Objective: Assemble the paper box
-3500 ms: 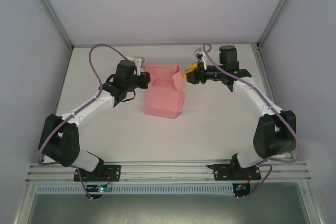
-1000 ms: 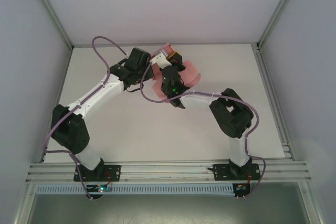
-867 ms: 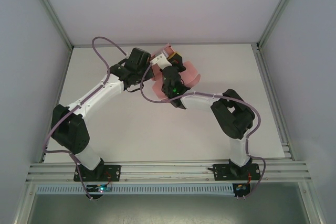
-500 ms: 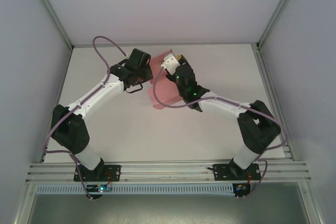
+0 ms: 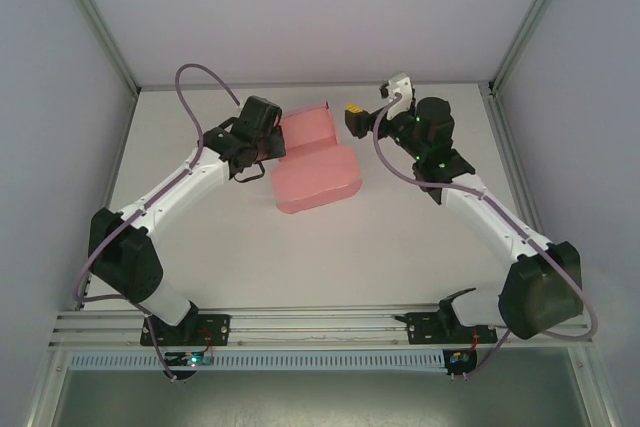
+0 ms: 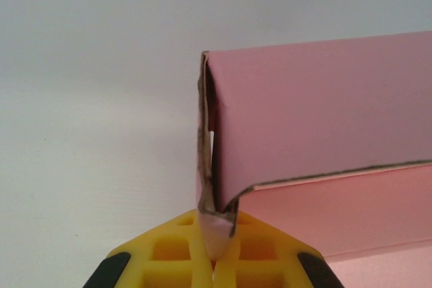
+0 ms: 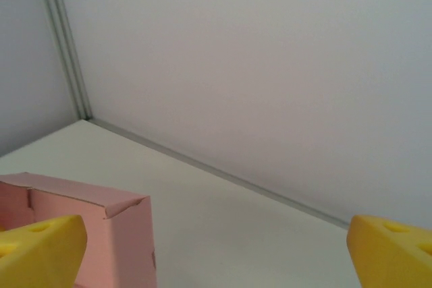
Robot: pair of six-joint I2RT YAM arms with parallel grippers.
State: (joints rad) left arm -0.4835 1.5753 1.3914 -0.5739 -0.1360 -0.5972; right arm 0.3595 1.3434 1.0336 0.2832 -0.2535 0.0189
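Observation:
The pink paper box [image 5: 315, 162] lies partly folded near the back middle of the table, a raised box part at the back and a flat rounded flap toward the front. My left gripper [image 5: 277, 141] is at its left edge, shut on a corner of the card. In the left wrist view the yellow fingers [image 6: 182, 251] pinch the folded pink edge [image 6: 214, 224], and the box [image 6: 317, 112] rises above them. My right gripper [image 5: 358, 119] hangs open just right of the box, apart from it. The right wrist view has a pink box corner [image 7: 88, 224] at lower left, between wide-spread yellow fingertips [image 7: 40, 247].
The white table [image 5: 400, 237] is walled by grey panels on three sides, with metal frame posts [image 5: 95, 17] at the back corners. A rail [image 5: 320, 325] runs along the near edge by the arm bases.
My right arm has swung away from over the box to the right and let go of it. The box is still held by its edge in my left gripper.

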